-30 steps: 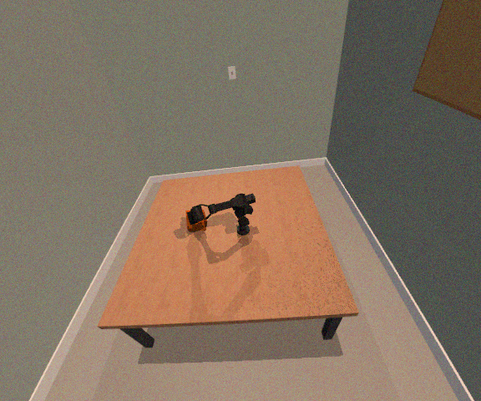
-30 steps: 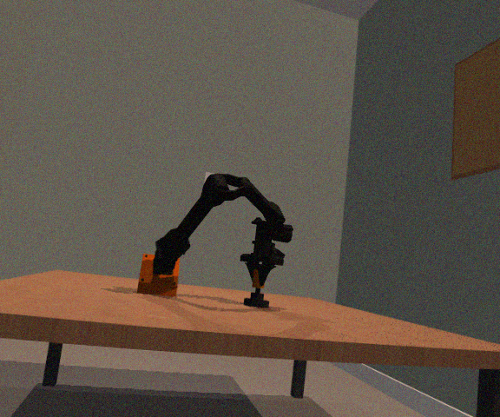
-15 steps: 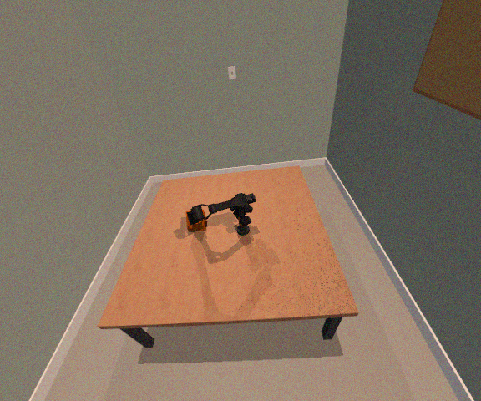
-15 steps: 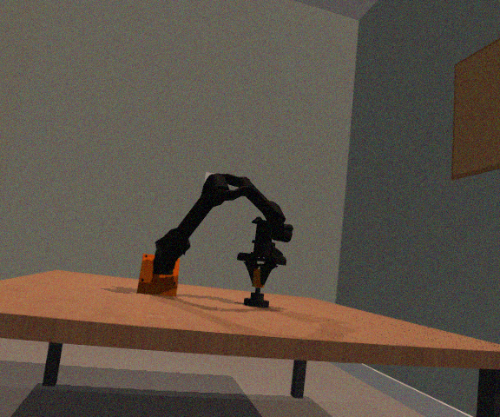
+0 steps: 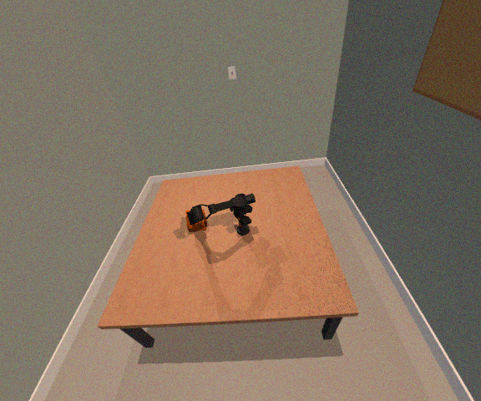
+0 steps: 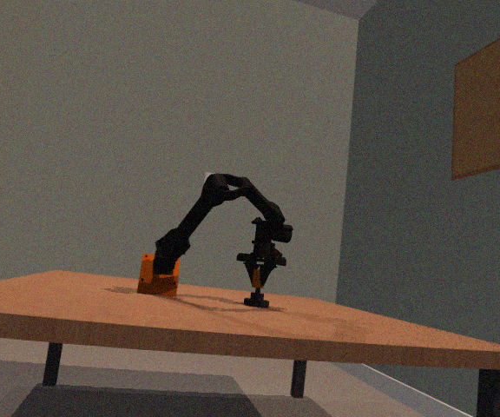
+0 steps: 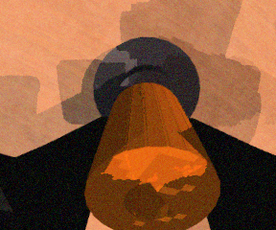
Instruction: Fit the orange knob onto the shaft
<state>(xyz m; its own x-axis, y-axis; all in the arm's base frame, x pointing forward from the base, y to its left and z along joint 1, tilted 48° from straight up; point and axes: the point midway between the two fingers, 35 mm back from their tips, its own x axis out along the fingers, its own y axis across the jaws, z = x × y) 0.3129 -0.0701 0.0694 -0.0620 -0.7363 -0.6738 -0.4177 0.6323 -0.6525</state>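
The orange knob (image 6: 256, 277) (image 7: 149, 120) is upright between the fingers of my gripper (image 6: 257, 281) (image 7: 148, 126), which is shut on it. The dark round pedestal (image 6: 256, 302) (image 7: 148, 50) (image 5: 243, 230) stands on the table directly below. In the exterior view, a short piece of the dark shaft (image 6: 257, 291) shows between the knob's lower end and the pedestal, so the knob is above the pedestal and not down on it. Whether the knob touches the shaft's top is too small to tell. The shaft's flat side and the knob's hole are hidden.
The arm's orange base (image 5: 196, 225) (image 6: 157, 286) stands on the wooden table (image 5: 232, 285) (image 6: 107, 309) to the left of the pedestal. The arm arches from it over to the pedestal. Shadows of the arm lie across the table top.
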